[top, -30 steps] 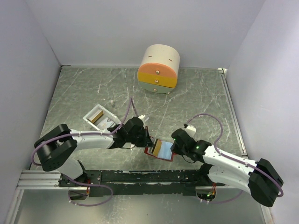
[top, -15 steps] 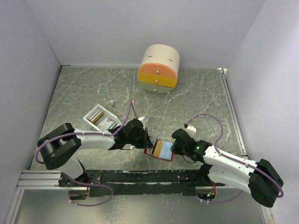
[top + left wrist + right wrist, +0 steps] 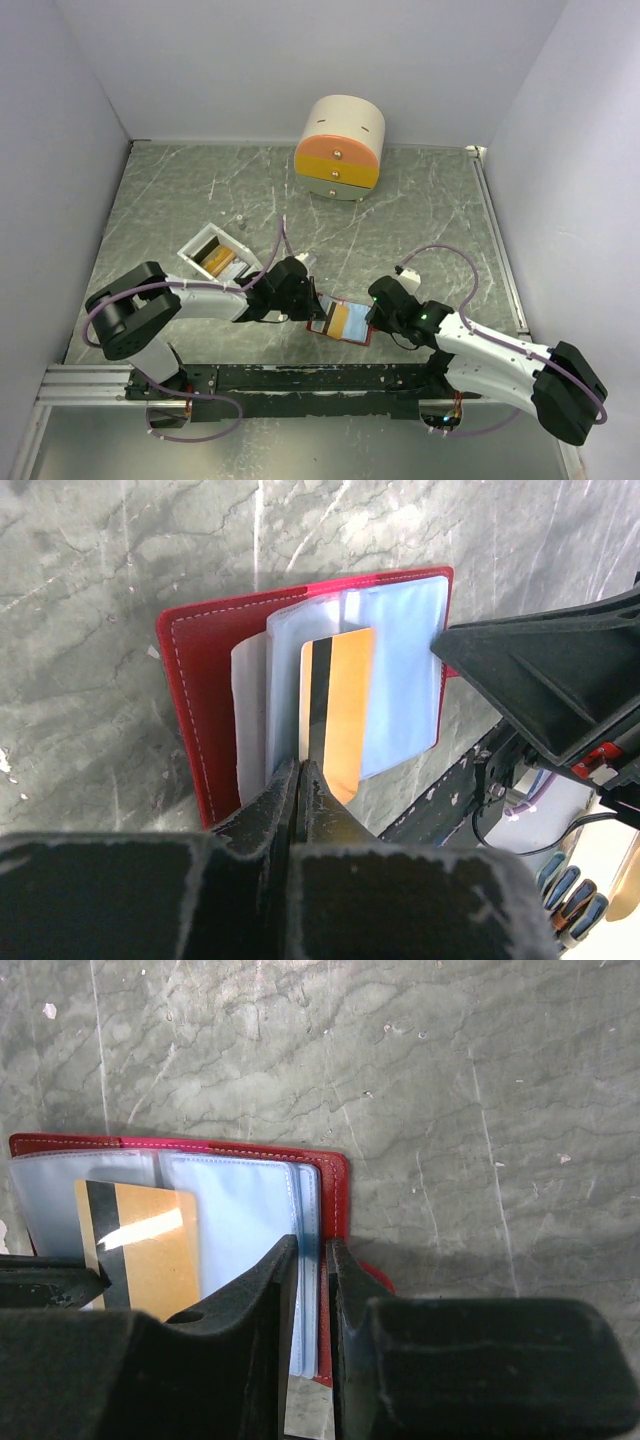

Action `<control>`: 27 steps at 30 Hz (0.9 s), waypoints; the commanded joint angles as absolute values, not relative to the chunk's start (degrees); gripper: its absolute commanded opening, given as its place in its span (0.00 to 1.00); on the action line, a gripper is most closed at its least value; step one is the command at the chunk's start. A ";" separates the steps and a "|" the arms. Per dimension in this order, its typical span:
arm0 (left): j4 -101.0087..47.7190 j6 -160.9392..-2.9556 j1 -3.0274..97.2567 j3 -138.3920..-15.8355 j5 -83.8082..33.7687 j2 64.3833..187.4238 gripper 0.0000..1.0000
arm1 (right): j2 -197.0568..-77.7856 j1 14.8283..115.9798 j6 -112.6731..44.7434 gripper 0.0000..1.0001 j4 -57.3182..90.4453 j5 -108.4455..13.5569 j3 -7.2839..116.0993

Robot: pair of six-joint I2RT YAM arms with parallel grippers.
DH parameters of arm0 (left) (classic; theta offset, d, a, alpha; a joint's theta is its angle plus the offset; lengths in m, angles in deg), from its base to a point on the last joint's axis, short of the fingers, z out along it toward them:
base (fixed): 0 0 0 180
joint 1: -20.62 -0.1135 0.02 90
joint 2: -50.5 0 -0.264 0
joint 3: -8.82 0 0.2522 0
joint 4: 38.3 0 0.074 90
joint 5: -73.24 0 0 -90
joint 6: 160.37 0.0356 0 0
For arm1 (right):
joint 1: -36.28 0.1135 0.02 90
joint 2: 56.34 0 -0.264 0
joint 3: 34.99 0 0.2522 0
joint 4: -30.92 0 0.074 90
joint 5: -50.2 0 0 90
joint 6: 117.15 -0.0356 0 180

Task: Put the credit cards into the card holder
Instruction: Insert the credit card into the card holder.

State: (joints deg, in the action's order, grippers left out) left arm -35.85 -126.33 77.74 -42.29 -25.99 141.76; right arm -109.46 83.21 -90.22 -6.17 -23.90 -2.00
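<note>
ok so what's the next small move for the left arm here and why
Probably ease the left hand forward a little, sliding the orange card further among the pale sleeves. That hand is shut on the card's near edge, the card doesn't look fully tucked in, and the right hand pins the red holder by its edge.

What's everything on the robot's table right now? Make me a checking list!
Surface: grey-green marbled table.
Job's things: red card holder lies open; orange card is at its sleeves, cannot tell if it is tucked in; more cards are in the white tray.
Clutter: white tray; round cream-and-orange drawer box at the back.
Hands: left hand shut on the orange card; right hand shut on the card holder's edge.
Cables: purple cables loop off both arms.
Surroundings: plain pale walls.
</note>
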 commanded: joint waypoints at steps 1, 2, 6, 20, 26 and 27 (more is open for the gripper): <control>-35.32 -125.75 78.44 -43.41 -24.57 143.68 0.07 | -111.22 83.27 -90.91 0.17 -7.18 -26.13 -3.21; -35.27 -125.74 78.52 -43.62 -24.52 144.07 0.07 | -111.19 83.25 -91.06 0.17 -7.04 -26.24 -3.35; -35.60 -126.26 79.02 -43.76 -24.28 144.74 0.07 | -110.33 83.25 -91.09 0.18 -8.18 -26.66 -2.35; -34.27 -128.47 79.94 -43.18 -19.64 143.11 0.07 | -108.28 83.30 -91.29 0.26 -11.78 -27.95 -0.73; -33.77 -130.83 79.94 -41.57 -16.58 141.23 0.07 | -106.93 83.23 -91.88 0.26 -11.29 -28.55 -1.94; -33.73 -130.96 79.94 -41.51 -16.13 140.94 0.07 | -106.70 83.26 -91.88 0.26 -11.43 -28.49 -1.89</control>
State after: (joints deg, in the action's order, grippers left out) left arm -35.46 -129.65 79.71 -42.62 -21.12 142.83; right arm -107.45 83.21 -91.05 -9.91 -28.01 -1.00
